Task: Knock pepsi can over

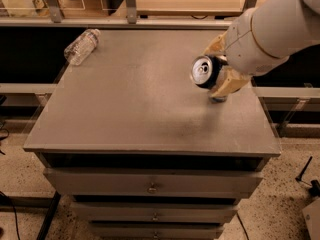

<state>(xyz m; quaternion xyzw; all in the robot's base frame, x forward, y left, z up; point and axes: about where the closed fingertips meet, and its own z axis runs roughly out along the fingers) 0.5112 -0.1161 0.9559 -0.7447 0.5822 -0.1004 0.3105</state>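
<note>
The pepsi can (205,71) is a stout dark blue can. It is tipped on its side in the air, with its silver top facing the camera, above the right part of the grey cabinet top (140,99). My gripper (221,65) is shut on it, one tan finger above the can and one below. The slim blue-and-silver can (218,99) stands right behind the gripper. Only its base shows under the lower finger.
A clear plastic water bottle (82,46) lies on its side at the far left corner of the top. The cabinet has drawers (150,186) below its front edge. My white arm (280,26) comes in from the upper right.
</note>
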